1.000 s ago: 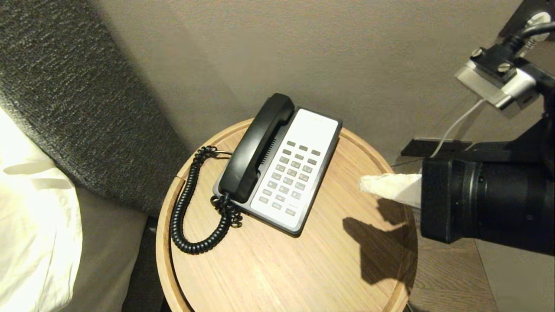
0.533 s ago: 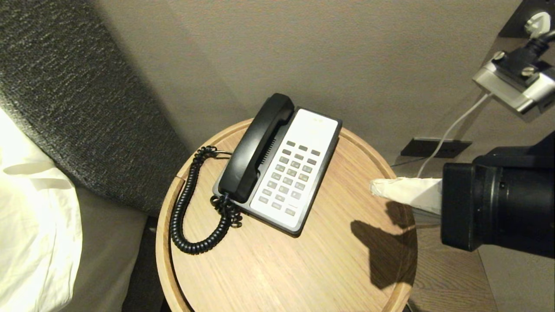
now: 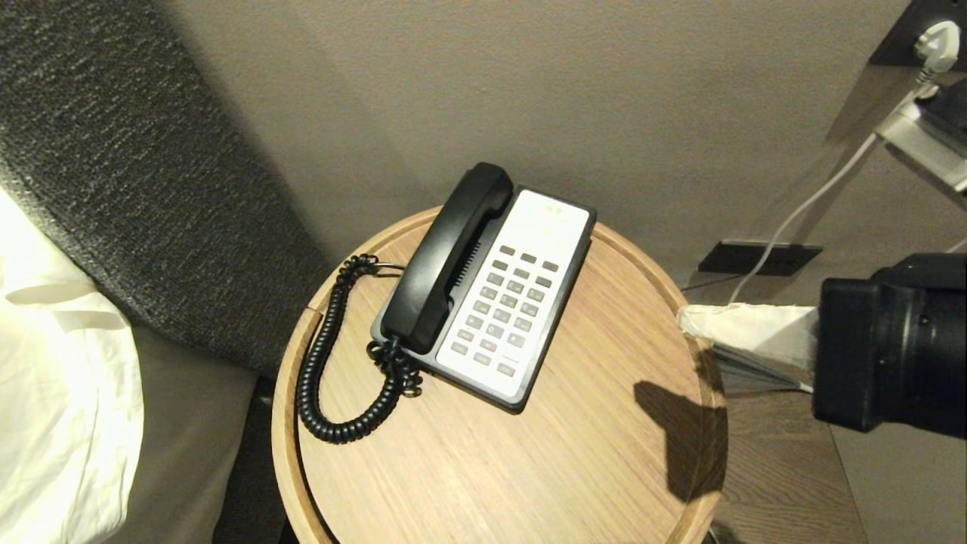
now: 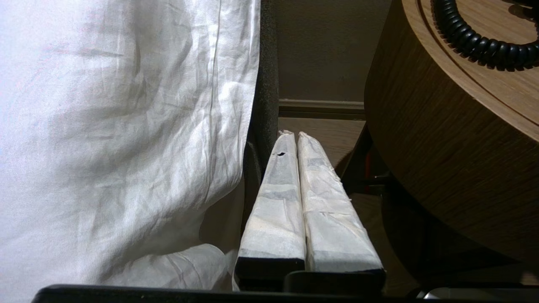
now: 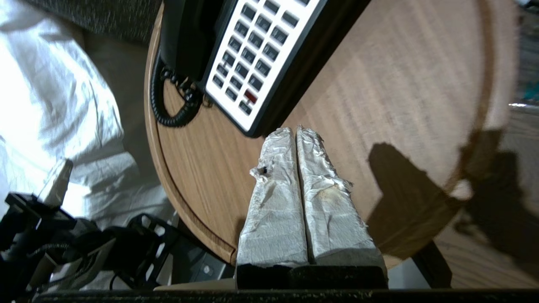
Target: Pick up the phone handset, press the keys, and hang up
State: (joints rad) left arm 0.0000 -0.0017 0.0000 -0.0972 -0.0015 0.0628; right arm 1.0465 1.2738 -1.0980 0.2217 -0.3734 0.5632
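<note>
The black phone handset lies in its cradle on the left side of the desk phone, and its coiled cord loops over the round wooden table. Rows of grey keys sit in the white faceplate beside it. My right gripper hangs shut and empty at the table's right edge, its taped tips pointing toward the phone. In the right wrist view the right gripper is just short of the phone's near corner, with the keys beyond. My left gripper is shut and empty, low beside the table's side.
A bed with white sheets and a dark upholstered headboard stands left of the table. A wall socket with a white plug and cable is at the upper right. The table's wooden side is close to my left gripper.
My right arm has drawn back to the right, away from the phone, so its tips are now at the table's right edge. The phone and handset have not moved.
</note>
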